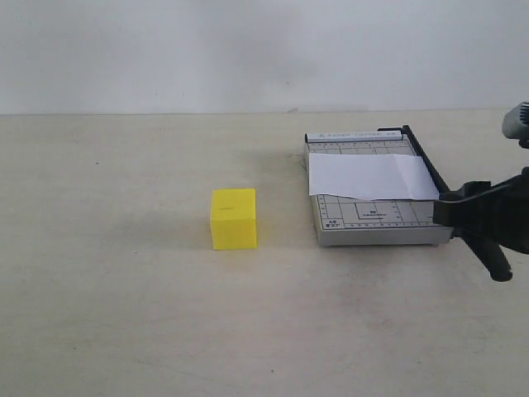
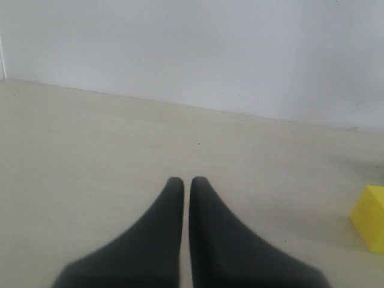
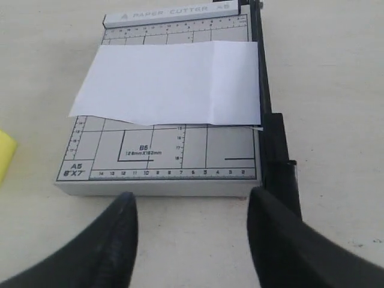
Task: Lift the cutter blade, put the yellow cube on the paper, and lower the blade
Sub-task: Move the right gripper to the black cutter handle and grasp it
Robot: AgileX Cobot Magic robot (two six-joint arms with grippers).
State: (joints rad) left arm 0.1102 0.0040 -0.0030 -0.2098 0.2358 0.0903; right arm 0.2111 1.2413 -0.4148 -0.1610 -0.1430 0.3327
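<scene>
The yellow cube (image 1: pixel 234 218) stands on the table left of the grey cutter base (image 1: pixel 376 225). The paper (image 1: pixel 370 177) lies across the middle of the base. The cutter blade (image 1: pixel 426 165) lies down along the base's right edge, its thick handle (image 1: pixel 496 263) reaching past the front. My right gripper (image 3: pixel 193 201) is open just in front of the base with nothing between its fingers. One finger (image 3: pixel 270 222) is beside the blade handle (image 3: pixel 281 162). My left gripper (image 2: pixel 186 181) is shut and empty over bare table, with the cube (image 2: pixel 371 217) off to one side.
The pale table (image 1: pixel 124 314) runs wide to the left and front of the cube. A white wall (image 1: pixel 248 50) rises behind the table. The right arm (image 1: pixel 496 215) enters from the right edge, beside the cutter.
</scene>
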